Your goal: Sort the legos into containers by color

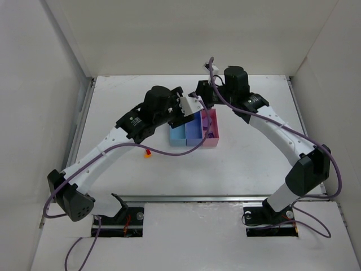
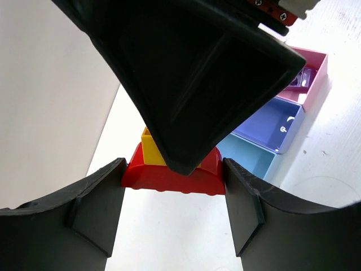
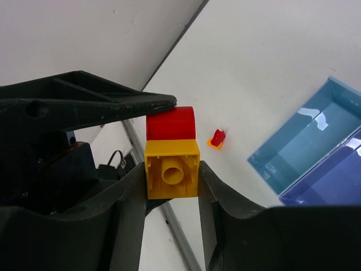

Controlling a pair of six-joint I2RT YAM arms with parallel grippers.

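A red lego (image 2: pixel 172 175) and a yellow lego (image 3: pixel 172 169) are stuck together in the air above the containers. My left gripper (image 2: pixel 174 172) is shut on the red one, both pads touching its ends. My right gripper (image 3: pixel 172 176) is shut on the yellow one, and its dark finger (image 2: pixel 192 84) fills the left wrist view. In the top view the two grippers (image 1: pixel 186 107) (image 1: pixel 202 93) meet over the joined bins: light blue (image 1: pixel 179 135), periwinkle (image 1: pixel 194 131) and pink (image 1: pixel 210 132). A small red and orange lego (image 1: pixel 148 152) lies on the table left of the bins.
White walls enclose the table on three sides. A metal rail (image 1: pixel 214 199) runs along the near edge. Purple cables (image 1: pixel 169 151) hang from both arms, and the left one droops close to the loose lego.
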